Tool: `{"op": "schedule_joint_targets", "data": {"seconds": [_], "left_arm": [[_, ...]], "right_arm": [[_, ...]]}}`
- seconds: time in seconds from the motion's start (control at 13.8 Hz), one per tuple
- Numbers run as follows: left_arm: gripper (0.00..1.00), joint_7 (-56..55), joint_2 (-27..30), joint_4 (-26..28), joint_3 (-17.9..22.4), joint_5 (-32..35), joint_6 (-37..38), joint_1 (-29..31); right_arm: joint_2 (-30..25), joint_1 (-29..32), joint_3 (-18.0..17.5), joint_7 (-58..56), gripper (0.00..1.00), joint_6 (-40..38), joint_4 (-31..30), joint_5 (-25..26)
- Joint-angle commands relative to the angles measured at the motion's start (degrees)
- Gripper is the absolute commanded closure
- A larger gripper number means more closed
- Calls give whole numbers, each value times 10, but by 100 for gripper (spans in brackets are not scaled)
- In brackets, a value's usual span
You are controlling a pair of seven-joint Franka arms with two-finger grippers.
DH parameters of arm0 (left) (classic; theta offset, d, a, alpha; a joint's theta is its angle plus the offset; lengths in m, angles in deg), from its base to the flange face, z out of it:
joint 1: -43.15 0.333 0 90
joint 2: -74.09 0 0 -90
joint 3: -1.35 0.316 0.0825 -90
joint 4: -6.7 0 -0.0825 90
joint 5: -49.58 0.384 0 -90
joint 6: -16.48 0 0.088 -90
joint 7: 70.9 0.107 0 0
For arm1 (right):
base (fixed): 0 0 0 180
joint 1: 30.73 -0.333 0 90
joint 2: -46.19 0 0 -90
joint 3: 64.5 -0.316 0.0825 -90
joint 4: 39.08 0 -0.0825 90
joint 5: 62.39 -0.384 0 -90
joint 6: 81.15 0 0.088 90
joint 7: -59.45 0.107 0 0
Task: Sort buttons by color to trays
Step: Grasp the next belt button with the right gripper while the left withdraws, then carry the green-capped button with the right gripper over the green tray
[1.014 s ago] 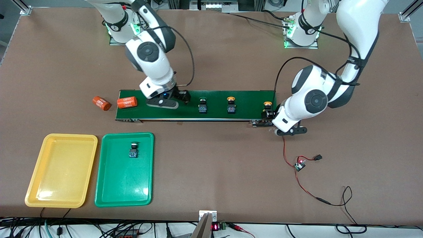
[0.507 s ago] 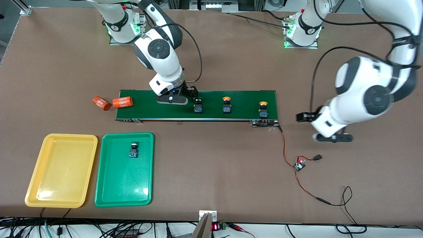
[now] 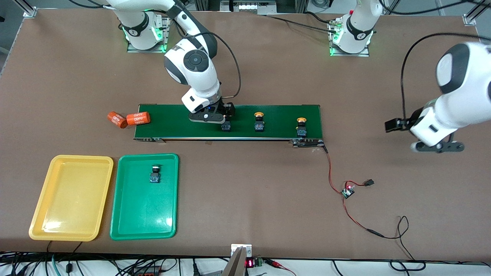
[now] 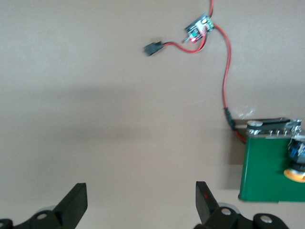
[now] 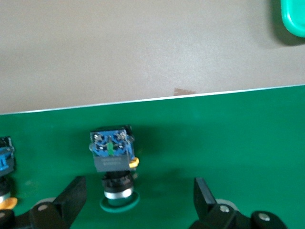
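The right gripper (image 3: 223, 119) hangs low over the long dark-green conveyor belt (image 3: 268, 132), its two black fingers (image 5: 71, 195) spread wide and released, with nothing between them. Just under it, in the right wrist view, lies a small black blocky push-button with a green cap (image 5: 116, 183), tipped on its side on the belt and not touched by either finger. Along the belt toward the left arm's end sit two more black push-buttons with yellow-orange caps (image 3: 259, 122), (image 3: 301, 128), apart from each other; the last one is near the belt's end.

The left gripper (image 3: 429, 134) hovers over bare brown tabletop (image 3: 245, 199) well off that end of the belt, jaws also spread and empty.

Off the belt's other end lie two orange cylinders (image 3: 138, 118), (image 3: 117, 119), touching each other, one resting at the belt's edge. Nearer the front camera stand the shallow green plastic tray (image 3: 126, 222), holding a fourth black push-button (image 3: 154, 173), and just beside it the matching yellow tray (image 3: 69, 230). A tiny circuit board with red wires (image 3: 348, 191) lies on the table near the left arm's end.
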Motion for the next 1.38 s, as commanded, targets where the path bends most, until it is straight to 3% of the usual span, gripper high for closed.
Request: {"op": "schedule_joint_targets", "data": {"seconds": [0.0,0.14,0.36,0.43,0.87,0.94,1.16,1.3], "left_arm": [[0,9,77,43,13,4,52,-13],[0,18,106,38,12,-2,72,-13],[0,36,123,25,40,-4,79,-51],[0,37,122,18,44,-5,78,-55],[0,37,76,-44,42,-4,80,-56],[0,34,76,-44,41,-4,80,-57],[0,36,75,-44,41,-4,80,-55],[0,34,75,-44,41,-4,80,-55]], "right_arm": [[27,-15,8,14,0,0,32,18],[37,-17,21,12,1,2,35,37],[52,-16,31,7,13,18,35,60],[54,-17,34,5,21,21,35,61],[52,-13,45,-11,92,19,49,55],[48,-10,54,-11,97,15,57,50],[34,7,63,-23,100,-14,83,49],[34,42,67,-98,100,-61,119,47]]}}
